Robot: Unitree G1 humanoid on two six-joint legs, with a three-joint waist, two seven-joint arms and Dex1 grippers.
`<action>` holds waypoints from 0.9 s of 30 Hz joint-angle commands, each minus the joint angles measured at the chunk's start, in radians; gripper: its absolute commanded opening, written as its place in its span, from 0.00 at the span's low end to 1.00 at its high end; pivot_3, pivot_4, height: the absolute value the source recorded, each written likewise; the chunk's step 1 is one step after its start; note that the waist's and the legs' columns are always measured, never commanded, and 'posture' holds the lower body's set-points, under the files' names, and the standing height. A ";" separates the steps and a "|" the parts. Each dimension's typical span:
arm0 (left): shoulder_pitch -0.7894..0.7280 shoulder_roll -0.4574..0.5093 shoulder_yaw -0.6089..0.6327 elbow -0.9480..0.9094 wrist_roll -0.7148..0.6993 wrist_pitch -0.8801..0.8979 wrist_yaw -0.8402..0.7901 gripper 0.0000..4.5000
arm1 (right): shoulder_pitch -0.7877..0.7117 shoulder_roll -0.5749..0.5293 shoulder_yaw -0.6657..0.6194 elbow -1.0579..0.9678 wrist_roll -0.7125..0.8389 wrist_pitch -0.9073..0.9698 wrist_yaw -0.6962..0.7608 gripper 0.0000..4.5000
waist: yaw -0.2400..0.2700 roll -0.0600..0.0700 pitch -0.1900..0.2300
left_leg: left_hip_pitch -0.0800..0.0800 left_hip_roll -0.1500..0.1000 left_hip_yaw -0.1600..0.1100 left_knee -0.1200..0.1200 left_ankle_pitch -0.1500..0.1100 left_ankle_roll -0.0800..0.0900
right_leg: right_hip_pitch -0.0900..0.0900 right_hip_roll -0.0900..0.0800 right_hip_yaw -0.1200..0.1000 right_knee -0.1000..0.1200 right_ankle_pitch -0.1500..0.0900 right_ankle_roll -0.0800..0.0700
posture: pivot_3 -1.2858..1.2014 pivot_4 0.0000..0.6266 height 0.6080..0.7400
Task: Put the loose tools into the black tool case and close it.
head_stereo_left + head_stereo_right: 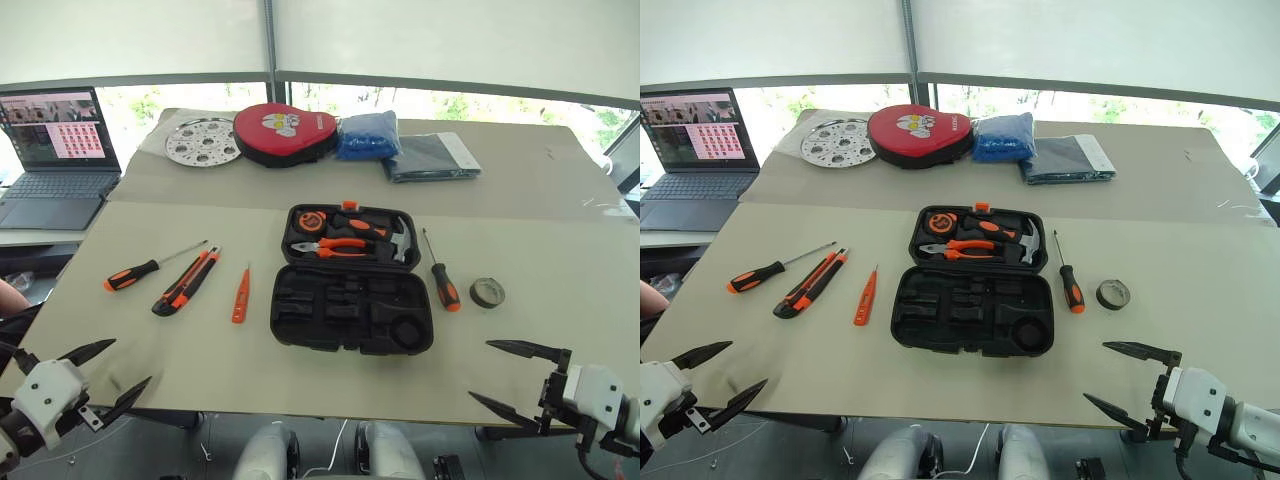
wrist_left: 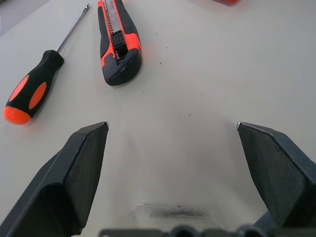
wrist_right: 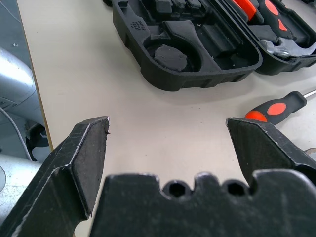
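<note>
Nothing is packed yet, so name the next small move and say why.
Probably reach the left hand forward to the knife or the screwdriver beside it. Both hands are open and empty at the table's near edge, the case lies open with bare slots, and those tools lie just ahead of that hand.

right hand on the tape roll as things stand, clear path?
Probably yes. The right hand is open and empty near the table's front edge, and the tape roll lies on bare table beyond it. The nearest screwdriver lies apart, toward the black tool case.
</note>
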State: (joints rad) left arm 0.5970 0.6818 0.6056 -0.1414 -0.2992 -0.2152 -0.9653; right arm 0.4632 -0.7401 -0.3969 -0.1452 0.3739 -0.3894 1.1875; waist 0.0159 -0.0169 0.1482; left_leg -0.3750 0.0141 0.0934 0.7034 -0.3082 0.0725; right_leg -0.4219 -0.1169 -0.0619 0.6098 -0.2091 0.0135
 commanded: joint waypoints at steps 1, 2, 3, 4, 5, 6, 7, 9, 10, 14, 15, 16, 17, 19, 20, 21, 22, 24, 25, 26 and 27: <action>0.000 -0.007 0.066 -0.019 -0.097 0.100 0.050 1.00 | -0.060 0.045 0.033 -0.060 0.061 0.018 -0.058 0.98 | -0.001 -0.001 0.000 | 0.000 0.000 0.000 0.000 0.000 0.000 | 0.000 0.000 0.000 0.000 0.000 0.000 | 0.52 0.24 1.00; -0.003 -0.026 0.118 -0.022 -0.164 0.187 0.101 1.00 | -0.109 0.084 0.069 -0.120 0.117 0.075 -0.113 0.98 | -0.004 -0.002 0.000 | 0.001 0.000 0.000 0.000 0.000 0.000 | 0.000 0.000 0.000 0.000 0.000 0.000 | 0.52 0.24 1.00; 0.000 -0.045 0.162 -0.018 -0.211 0.255 0.149 1.00 | -0.144 0.107 0.106 -0.186 0.192 0.145 -0.147 0.98 | -0.011 -0.004 0.000 | 0.001 0.001 0.000 -0.001 0.000 -0.001 | 0.000 0.001 0.000 0.000 0.000 -0.001 | 0.52 0.24 1.00; 0.018 -0.063 0.195 -0.017 -0.245 0.332 0.193 1.00 | -0.180 0.131 0.136 -0.237 0.228 0.187 -0.179 0.98 | -0.021 -0.004 0.001 | 0.002 0.004 0.000 -0.001 0.000 -0.003 | 0.000 0.002 0.002 0.001 0.001 -0.001 | 0.52 0.24 1.00; 0.036 -0.079 0.213 -0.020 -0.265 0.383 0.217 1.00 | -0.202 0.147 0.155 -0.267 0.239 0.205 -0.194 0.98 | -0.028 -0.004 0.001 | 0.002 0.007 -0.001 0.000 -0.001 -0.005 | 0.000 0.001 0.004 0.001 0.003 0.000 | 0.52 0.24 1.00; 0.051 -0.091 0.226 -0.031 -0.288 0.422 0.227 1.00 | -0.223 0.164 0.171 -0.289 0.234 0.208 -0.209 0.98 | -0.029 -0.003 0.001 | 0.003 0.008 -0.001 -0.001 0.000 -0.007 | -0.001 0.001 0.004 0.002 0.004 0.002 | 0.52 0.24 1.00; 0.061 -0.100 0.236 -0.045 -0.312 0.456 0.233 1.00 | -0.240 0.180 0.183 -0.304 0.225 0.209 -0.225 0.98 | -0.028 -0.003 0.001 | 0.003 0.008 -0.001 -0.001 0.000 -0.008 | -0.001 0.002 0.003 0.002 0.004 0.002 | 0.52 0.24 1.00; 0.066 -0.100 0.247 -0.077 -0.356 0.523 0.246 1.00 | -0.257 0.190 0.201 -0.320 0.205 0.203 -0.231 0.98 | -0.019 -0.003 0.001 | 0.004 0.008 -0.001 -0.002 -0.001 -0.008 | -0.001 0.003 0.001 0.002 0.002 0.001 | 0.52 0.24 1.00; 0.057 -0.089 0.250 -0.092 -0.377 0.558 0.254 1.00 | -0.263 0.194 0.208 -0.324 0.202 0.205 -0.232 0.98 | -0.011 -0.003 0.001 | 0.004 0.006 -0.001 -0.002 -0.001 -0.008 | -0.001 0.005 -0.002 0.002 0.002 0.002 | 0.52 0.24 1.00; -0.011 -0.006 0.238 -0.114 -0.417 0.681 0.278 1.00 | -0.283 0.205 0.225 -0.320 0.204 0.199 -0.236 0.98 | 0.015 -0.006 -0.001 | 0.004 0.003 -0.003 -0.001 -0.001 -0.009 | -0.002 0.003 -0.004 0.002 0.001 0.001 | 0.52 0.24 1.00; -0.051 0.041 0.216 -0.103 -0.403 0.718 0.290 1.00 | -0.290 0.210 0.231 -0.321 0.207 0.200 -0.237 0.98 | 0.019 -0.006 -0.001 | 0.004 0.003 -0.003 -0.001 -0.001 -0.008 | -0.002 0.003 -0.004 0.002 0.000 0.001 | 0.52 0.24 1.00; -0.117 0.121 0.172 -0.072 -0.391 0.793 0.301 1.00 | -0.299 0.213 0.246 -0.334 0.210 0.205 -0.237 0.98 | 0.023 -0.007 -0.001 | 0.004 0.003 -0.003 -0.001 -0.001 -0.009 | -0.001 0.003 -0.004 0.002 0.000 -0.001 | 0.52 0.24 1.00; -0.163 0.175 0.141 -0.049 -0.383 0.849 0.308 1.00 | -0.304 0.215 0.256 -0.343 0.212 0.209 -0.237 0.98 | 0.026 -0.006 -0.001 | 0.005 0.002 -0.004 -0.001 -0.001 -0.009 | -0.001 0.004 -0.004 0.002 0.000 -0.001 | 0.52 0.24 1.00; -0.275 0.258 0.069 0.009 -0.376 0.923 0.303 1.00 | -0.318 0.222 0.277 -0.372 0.238 0.240 -0.254 0.98 | 0.022 -0.006 -0.001 | 0.006 0.002 -0.004 -0.001 0.001 -0.011 | -0.001 0.006 -0.005 0.004 0.001 -0.002 | 0.52 0.24 1.00; -0.380 0.301 0.004 0.078 -0.356 0.947 0.298 1.00 | -0.329 0.239 0.292 -0.388 0.254 0.252 -0.273 0.98 | 0.020 -0.006 -0.001 | 0.006 0.002 -0.004 -0.001 0.001 -0.011 | 0.000 0.006 -0.005 0.004 0.001 -0.001 | 0.52 0.24 1.00; -0.461 0.334 -0.047 0.134 -0.339 0.966 0.293 1.00 | -0.340 0.253 0.304 -0.400 0.262 0.263 -0.289 0.98 | 0.017 -0.005 -0.001 | 0.006 0.002 -0.003 -0.001 0.001 -0.011 | 0.001 0.006 -0.004 0.005 0.002 -0.001 | 0.52 0.24 1.00; -0.534 0.368 -0.115 0.195 -0.301 0.965 0.271 1.00 | -0.343 0.263 0.321 -0.400 0.255 0.261 -0.288 0.98 | 0.013 -0.006 -0.001 | 0.005 0.001 -0.002 -0.001 0.002 -0.013 | 0.000 0.007 -0.003 0.006 0.002 0.000 | 0.52 0.24 1.00; -0.666 0.407 -0.254 0.306 -0.217 0.930 0.207 1.00 | -0.338 0.275 0.337 -0.382 0.236 0.246 -0.271 0.98 | -0.002 -0.007 -0.001 | 0.005 0.001 -0.002 -0.002 0.007 -0.020 | 0.000 0.009 -0.003 0.008 0.002 -0.001 | 0.52 0.24 1.00; -0.722 0.416 -0.309 0.353 -0.186 0.920 0.180 1.00 | -0.335 0.276 0.340 -0.372 0.230 0.237 -0.263 0.98 | -0.005 -0.007 -0.002 | 0.006 0.001 -0.002 -0.003 0.007 -0.021 | 0.000 0.010 -0.003 0.009 0.002 -0.001 | 0.52 0.24 1.00; -0.763 0.418 -0.342 0.389 -0.166 0.913 0.160 1.00 | -0.334 0.278 0.341 -0.366 0.226 0.231 -0.259 0.98 | -0.009 -0.007 -0.001 | 0.006 0.000 -0.002 -0.005 0.007 -0.022 | 0.000 0.010 -0.002 0.009 0.001 -0.001 | 0.52 0.24 1.00; -0.813 0.416 -0.387 0.439 -0.127 0.888 0.150 1.00 | -0.328 0.276 0.335 -0.354 0.226 0.222 -0.248 0.98 | -0.014 -0.007 -0.001 | 0.006 0.000 0.000 -0.005 0.008 -0.022 | -0.002 0.010 -0.002 0.009 0.001 -0.001 | 0.52 0.24 1.00</action>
State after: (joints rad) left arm -0.1741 1.0800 0.2669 0.2331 -0.4886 0.7116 -0.7829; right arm 0.1346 -0.4623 -0.0482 -0.4971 0.6011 -0.1368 0.9238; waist 0.0024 -0.0238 0.1467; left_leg -0.3694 0.0149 0.0940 0.6977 -0.3004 0.0500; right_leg -0.4239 -0.1065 -0.0641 0.6202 -0.2080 0.0123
